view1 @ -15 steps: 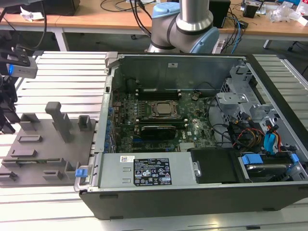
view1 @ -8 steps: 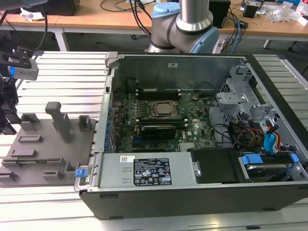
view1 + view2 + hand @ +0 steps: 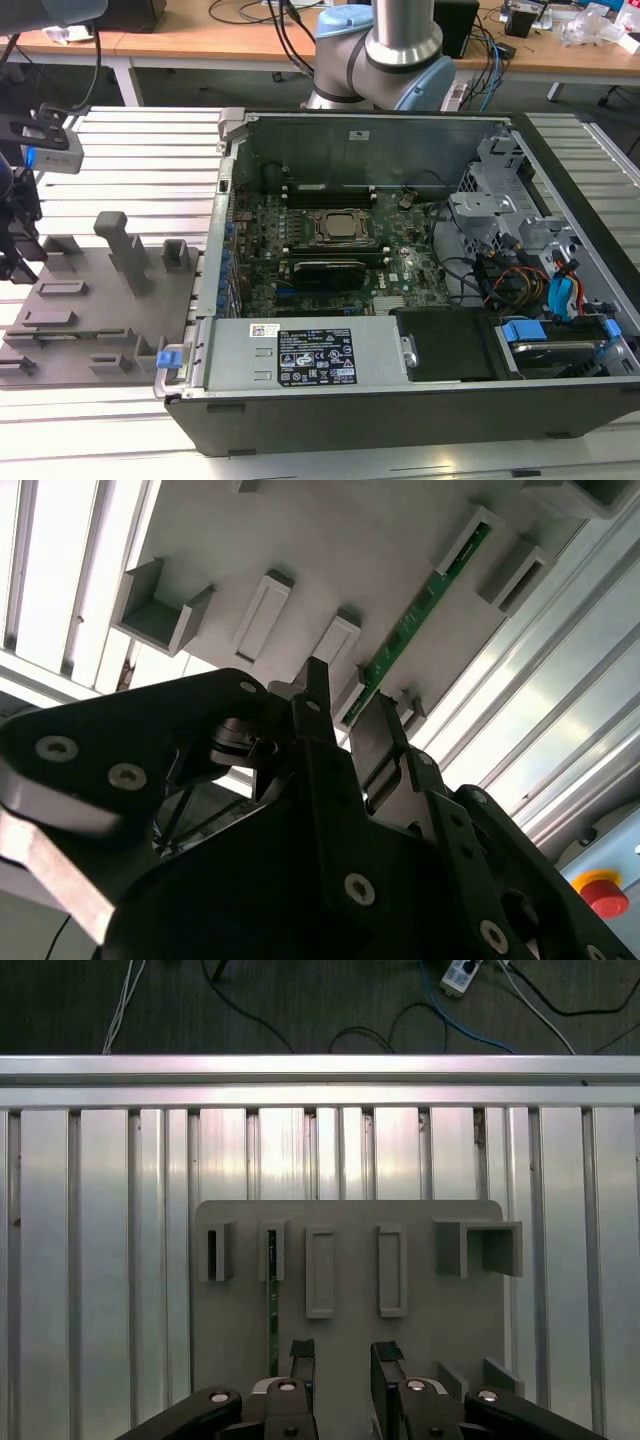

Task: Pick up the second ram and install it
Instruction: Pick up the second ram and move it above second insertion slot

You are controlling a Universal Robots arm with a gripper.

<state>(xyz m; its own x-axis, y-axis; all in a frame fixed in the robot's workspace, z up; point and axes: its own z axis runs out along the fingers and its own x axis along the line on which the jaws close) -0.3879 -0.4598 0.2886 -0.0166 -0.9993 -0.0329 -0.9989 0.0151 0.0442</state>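
Green second ram is slotted edgewise in the tray; the gripper (jaws parted, empty) should be centred astride it.

The hand hangs pointing down, fingers apparently spread apart.

**The robot's body: silver, pale blue and black**

In the exterior view the arm is a silver-grey tube set in rounded joints with pale blue caps. In both wrist views the gripper is matte black: two flat, narrow fingers on hinged link bars, fastened with silver screws that have hex sockets. In the second wrist view a bare grey metal plate adjoins the black body.
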